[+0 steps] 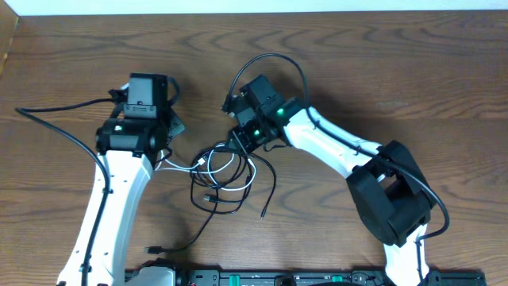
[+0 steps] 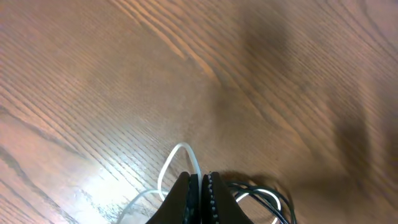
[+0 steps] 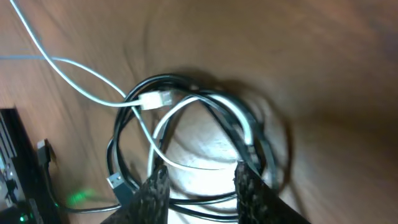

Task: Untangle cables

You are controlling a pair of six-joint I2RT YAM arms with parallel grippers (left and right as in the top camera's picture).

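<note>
Wood-grain table (image 1: 381,71) fills the overhead view. Two white-and-black arms reach in from the near edge, where their bases sit. The left arm (image 1: 111,199) runs up the left side, and the right arm (image 1: 333,147) slants in from the near right corner toward the middle.

Between their wrists lie the cables in one loose tangle of overlapping loops. It sits about midway between the side edges and somewhat nearer the base edge than the far one. The black cable (image 3: 115,143) makes most of the coils. One tail of it trails toward the near edge, left of the middle. The white cable (image 2: 181,146) threads through those coils and runs out leftward to the left arm's wrist.

The right hand (image 3: 202,169) hangs directly over the tangle with its two fingers spread, one on either side of a white loop. One finger sits right at the black and white strands, though whether it touches them I cannot tell. Nothing is clamped between the fingers.

The left hand (image 2: 201,177) has its fingers pressed flat together. The white cable arches out from between them in a small loop, apparently pinched there. Black strands lie on the table just beside it.

A white plug (image 3: 155,98) lies across the black coil. The trailing black tail ends in a dark plug (image 1: 152,250) near the base edge.
</note>
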